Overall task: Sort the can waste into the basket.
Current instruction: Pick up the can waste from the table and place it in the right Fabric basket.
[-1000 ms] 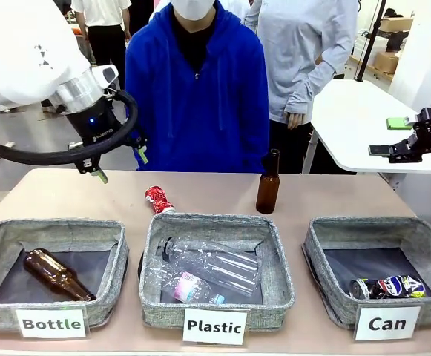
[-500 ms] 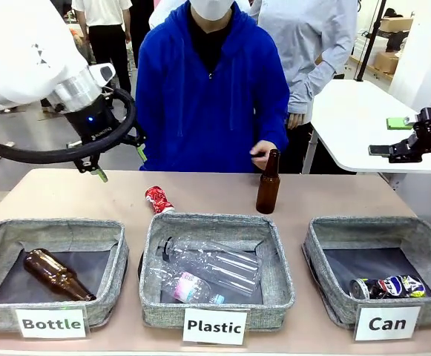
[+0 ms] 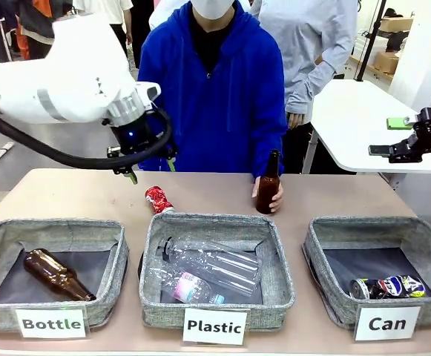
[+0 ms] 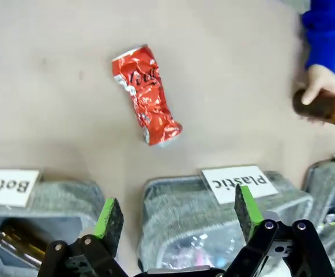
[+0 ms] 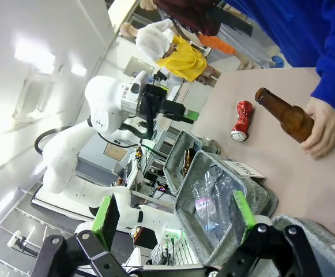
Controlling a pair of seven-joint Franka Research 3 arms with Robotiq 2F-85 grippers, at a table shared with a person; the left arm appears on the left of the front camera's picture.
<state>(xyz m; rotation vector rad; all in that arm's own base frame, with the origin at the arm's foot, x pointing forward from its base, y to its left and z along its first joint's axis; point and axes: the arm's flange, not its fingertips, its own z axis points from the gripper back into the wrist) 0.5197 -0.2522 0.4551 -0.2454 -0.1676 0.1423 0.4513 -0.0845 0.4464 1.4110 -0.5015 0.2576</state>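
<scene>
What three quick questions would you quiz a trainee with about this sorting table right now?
1. True or false: the red can lies inside the Can basket.
2. The person's hand grips: A) a brown bottle, B) a clear plastic bottle, C) a blue can.
3. Fill in: the left gripper hovers above the table with its jaws ___.
Key: 1 false, it lies on the table behind the Plastic basket; 2 A; 3 open.

Robotics lab: white robot arm (image 3: 67, 81), signed sorting baskets (image 3: 216, 220), white worktable (image 3: 356, 126).
</scene>
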